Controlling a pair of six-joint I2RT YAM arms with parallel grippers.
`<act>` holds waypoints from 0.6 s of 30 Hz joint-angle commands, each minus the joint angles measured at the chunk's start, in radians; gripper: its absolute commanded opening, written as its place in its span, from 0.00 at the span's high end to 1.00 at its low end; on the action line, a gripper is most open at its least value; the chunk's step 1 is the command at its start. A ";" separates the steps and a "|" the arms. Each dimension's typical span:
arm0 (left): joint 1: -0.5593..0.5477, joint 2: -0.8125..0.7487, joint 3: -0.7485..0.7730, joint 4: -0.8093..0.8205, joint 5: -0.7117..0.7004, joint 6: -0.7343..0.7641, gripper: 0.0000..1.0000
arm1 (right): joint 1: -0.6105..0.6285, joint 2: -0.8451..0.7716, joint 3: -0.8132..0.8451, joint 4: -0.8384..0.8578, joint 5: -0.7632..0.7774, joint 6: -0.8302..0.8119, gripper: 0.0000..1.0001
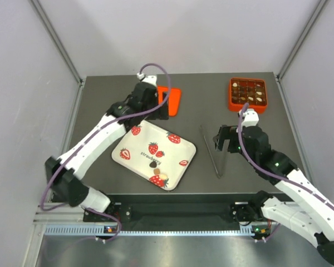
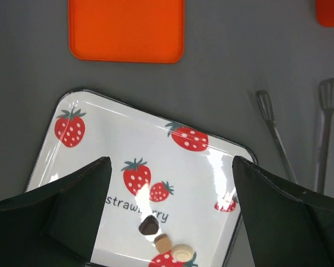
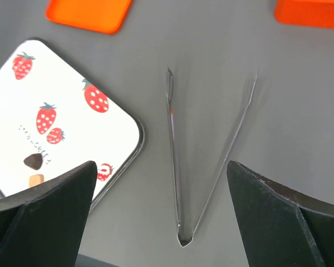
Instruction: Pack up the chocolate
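Bearing everything, table: a dark grey flat tabletop (image 1: 206,105) with both arm bases at its near edge.

Left arm: white and black, reaching far across the left half. The left gripper (image 2: 170,164) hangs over the far part of the tray with its jaws spread wide and nothing between them.

Right arm: white and black, bent in from the right. The right gripper (image 3: 161,166) hangs above the tongs, jaws wide apart and holding nothing.

Tray: a white rounded-square tray with red strawberry prints (image 1: 175,150), set diagonally on the near left-centre of the table.

Box: an orange square box with a grid of compartments (image 1: 232,103) at the far right. Many cells hold chocolate; the exact count is too small to tell.

Lid: an orange flat lid with rounded corners (image 2: 126,28), just beyond the tray's far edge and apart from it.

Tongs: thin V-shaped metal tongs (image 3: 183,240) lying flat between the tray and the box, touching neither, hinge toward the near edge.

Chocolate on tray: three loose chocolate pieces (image 2: 163,242), one dark brown, one light brown and one cream, clustered near the tray's near corner.
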 commanded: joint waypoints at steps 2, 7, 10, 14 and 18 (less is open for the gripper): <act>0.003 0.216 0.198 0.047 -0.087 0.104 0.09 | 0.017 -0.066 0.015 0.010 -0.019 -0.035 0.00; 0.006 0.483 0.425 0.028 -0.133 0.176 0.16 | 0.019 -0.087 -0.017 0.026 -0.048 -0.053 0.00; 0.017 0.590 0.458 0.065 -0.115 0.196 0.19 | 0.019 -0.100 -0.022 0.026 -0.058 -0.083 0.00; 0.034 0.725 0.515 0.090 -0.055 0.188 0.29 | 0.017 -0.113 -0.028 0.037 -0.026 -0.091 0.00; 0.037 0.831 0.578 0.094 -0.018 0.194 0.37 | 0.017 -0.115 -0.025 0.050 -0.055 -0.099 0.01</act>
